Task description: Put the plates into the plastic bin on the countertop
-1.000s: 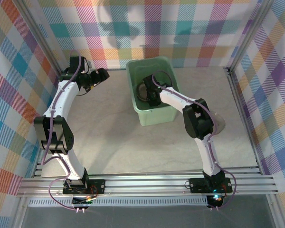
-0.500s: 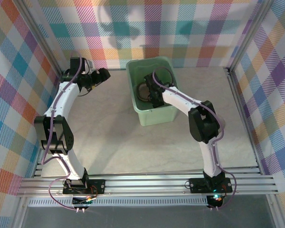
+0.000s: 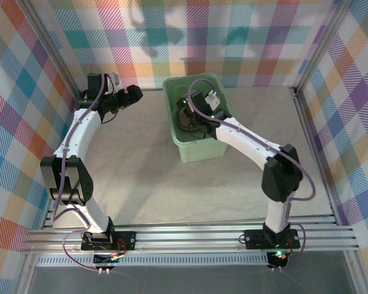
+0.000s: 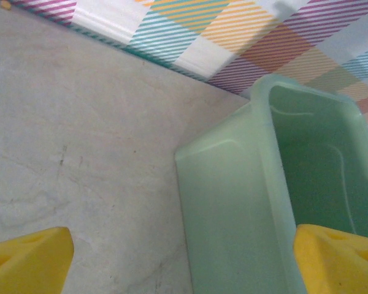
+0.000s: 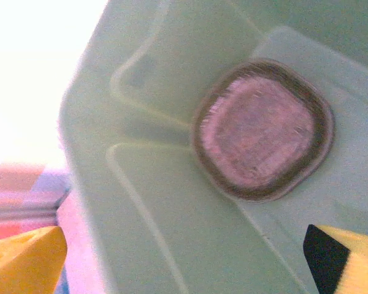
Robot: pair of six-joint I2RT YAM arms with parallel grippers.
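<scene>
The pale green plastic bin [image 3: 200, 149] stands at the back middle of the countertop [image 3: 141, 171]. Smoky brown plates [image 3: 184, 117] lie stacked on its floor. In the right wrist view the plates [image 5: 262, 130] are a rounded-square stack with a dark rim, resting on the bin [image 5: 172, 233] floor. My right gripper [image 3: 192, 109] hangs open above them inside the bin, holding nothing. Its yellow fingertips [image 5: 24, 260] stand wide apart. My left gripper [image 3: 133, 95] is open to the left of the bin [image 4: 233, 202], above the bare countertop [image 4: 80, 141].
Plaid walls [image 3: 190, 37] close in the back and both sides. Metal rails [image 3: 190, 236] with the arm bases run along the near edge. The right arm's elbow [image 3: 283, 177] stands over the right half of the countertop.
The right gripper has opened wide and risen away from the plates, leaving them in the bin. Its elbow has swung out to the right. The left arm has hardly moved.
</scene>
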